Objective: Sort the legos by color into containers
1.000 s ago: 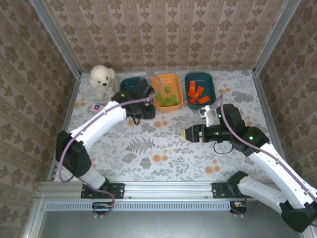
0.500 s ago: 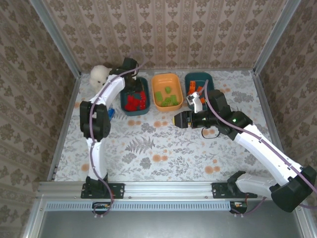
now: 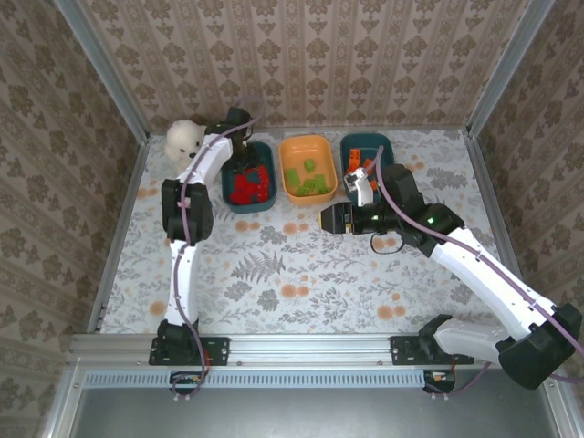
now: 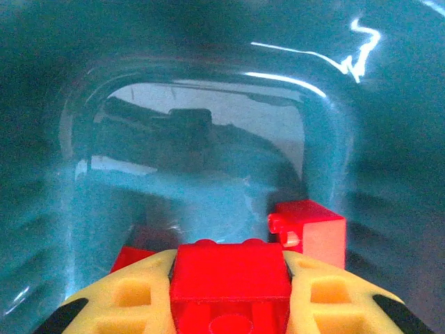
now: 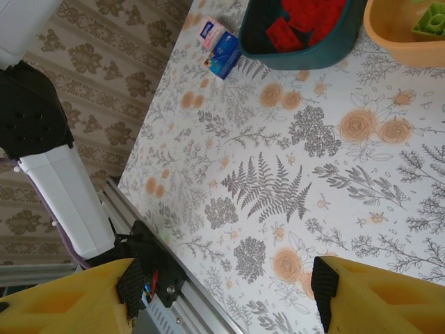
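Floral tablecloth [image 3: 274,274] below, damask-papered walls [image 3: 301,55] around. Left teal bin [image 3: 248,210] has its long axis running near-to-far. Left gripper [image 4: 229,292] clamps a red brick [image 4: 229,275] inside it; right gripper [image 5: 226,282] gapes empty.

Robot test cell, lab-type rig dressed as domestic set. Aluminium frame posts [image 3: 102,73] box in small tabletop. Damask wallpaper panels [image 3: 310,55] serve as walls on three sides; floral printed cover [image 3: 301,274] lies over table. Two white robot arms, left arm [image 3: 182,274] and right arm [image 3: 484,274], bolted to metal rail [image 3: 301,351] at near edge, cables running along them. Plush bear [image 3: 185,139] and plastic bins [image 3: 284,172] stand at far end.
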Action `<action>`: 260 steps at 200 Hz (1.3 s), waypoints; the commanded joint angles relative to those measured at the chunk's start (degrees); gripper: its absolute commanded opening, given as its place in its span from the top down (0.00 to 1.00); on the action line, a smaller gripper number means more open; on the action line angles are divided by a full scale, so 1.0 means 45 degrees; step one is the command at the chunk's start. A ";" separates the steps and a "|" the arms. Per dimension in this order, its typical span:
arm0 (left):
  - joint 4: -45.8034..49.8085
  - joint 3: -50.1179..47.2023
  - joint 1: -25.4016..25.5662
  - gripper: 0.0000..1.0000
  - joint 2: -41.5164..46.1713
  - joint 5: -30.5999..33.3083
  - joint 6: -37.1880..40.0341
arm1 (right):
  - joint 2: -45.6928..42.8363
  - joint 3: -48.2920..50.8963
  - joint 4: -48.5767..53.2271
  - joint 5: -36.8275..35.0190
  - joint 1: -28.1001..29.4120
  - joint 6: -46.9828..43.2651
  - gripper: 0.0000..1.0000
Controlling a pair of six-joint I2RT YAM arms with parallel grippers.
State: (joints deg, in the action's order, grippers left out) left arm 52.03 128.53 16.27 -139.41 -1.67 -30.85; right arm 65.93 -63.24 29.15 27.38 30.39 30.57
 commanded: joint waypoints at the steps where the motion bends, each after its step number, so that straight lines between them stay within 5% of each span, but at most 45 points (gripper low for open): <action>1: 0.1316 0.1017 -0.0140 0.77 -0.0555 0.0172 -0.0947 | -0.0296 0.0255 -0.0411 -0.0313 0.0045 0.0297 0.32; 62: 0.2546 0.2626 -0.0339 0.70 -0.1573 0.0269 -0.1170 | -0.0169 0.0236 -0.0497 -0.0287 0.0054 0.0373 0.32; 88: 0.2793 0.2747 -0.0328 0.59 -0.1656 0.0319 -0.1163 | -0.0179 0.0226 -0.0450 -0.0297 0.0061 0.0375 0.32; 173: 0.2163 0.2537 -0.0164 0.37 0.0165 0.0065 -0.1428 | -0.0091 -0.0180 0.0244 -0.0414 0.0051 -0.0588 0.31; 213: -0.1780 -0.3910 0.0003 0.30 0.5430 0.0047 -0.2219 | -0.0071 -0.0483 0.0258 -0.1207 0.0043 -0.1407 0.27; 224: -0.3285 -0.6239 0.0099 0.21 0.7325 0.0174 -0.2540 | -0.0175 -0.0433 0.0018 -0.1674 0.0043 -0.1512 0.23; 232: -0.3969 -0.7696 0.0198 0.00 0.8583 0.0319 -0.2705 | -0.0260 -0.0387 -0.0103 -0.2320 0.0043 -0.1502 0.17; 243: -0.4311 -0.9252 0.0313 0.00 1.0065 0.0522 -0.2791 | -0.0418 -0.0304 -0.0177 -0.3416 0.0024 -0.1351 0.01; 260: -0.4297 -1.1283 0.0388 0.00 1.2234 0.0772 -0.2666 | -0.0693 -0.0185 -0.0322 -0.4899 -0.0091 -0.1200 0.00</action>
State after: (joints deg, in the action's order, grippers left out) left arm 38.22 88.12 17.32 -94.61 -0.34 -41.25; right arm 65.56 -63.44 28.84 16.95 30.39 25.34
